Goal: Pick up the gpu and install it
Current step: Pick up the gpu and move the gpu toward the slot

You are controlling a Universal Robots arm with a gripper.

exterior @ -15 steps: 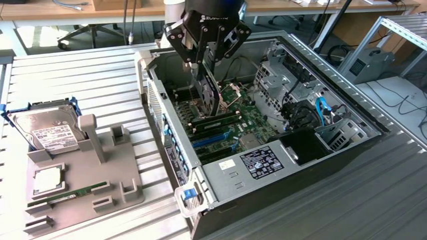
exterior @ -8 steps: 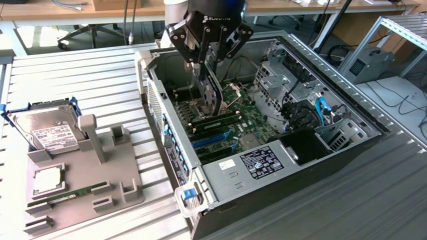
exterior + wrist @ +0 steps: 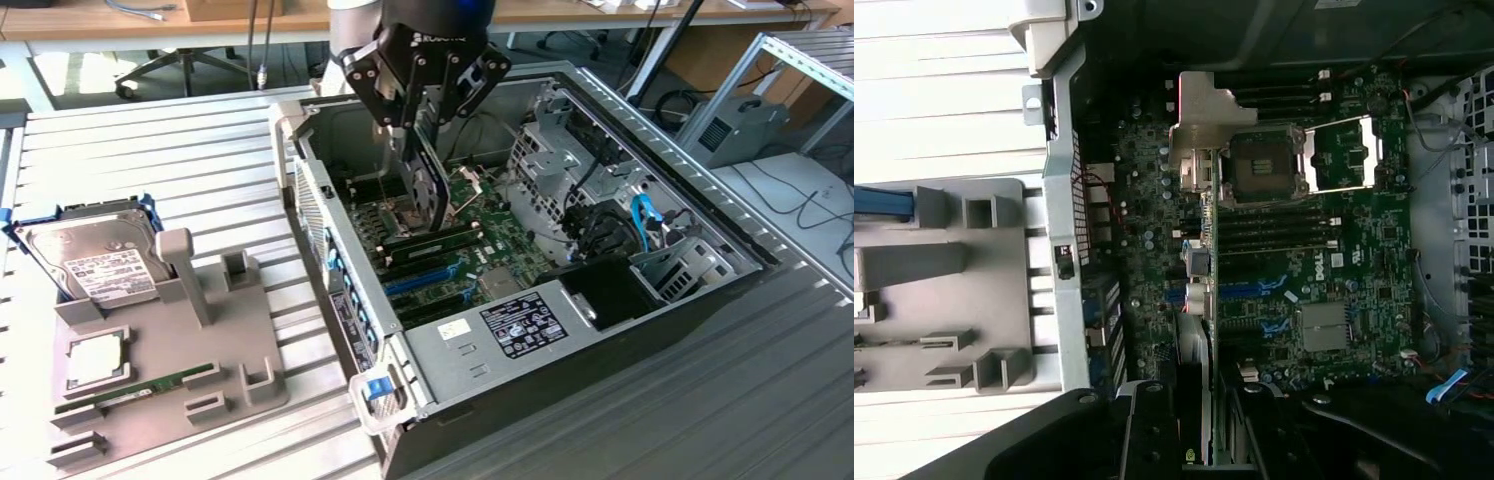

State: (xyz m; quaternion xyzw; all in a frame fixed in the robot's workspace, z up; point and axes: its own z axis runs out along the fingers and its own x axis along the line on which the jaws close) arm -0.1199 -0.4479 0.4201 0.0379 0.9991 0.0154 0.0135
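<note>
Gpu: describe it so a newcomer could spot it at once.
Find the open computer case. Above its green board hangs the gripper. The gpu is the dark flat card clamped on edge in it, unlike the labelled hard drive outside the case.

You've got the gripper [image 3: 416, 135] over the open computer case [image 3: 344, 255], fingers clamped on the gpu [image 3: 430, 190]. The card hangs on edge, upright, its lower end down inside the case just above the motherboard [image 3: 514, 245], beside the blue slots [image 3: 424, 278]. On the exterior view's left, your hard drive [image 3: 100, 255] sits on the grey holder [image 3: 167, 350] with the memory stick [image 3: 160, 385], well apart from the case.
</note>
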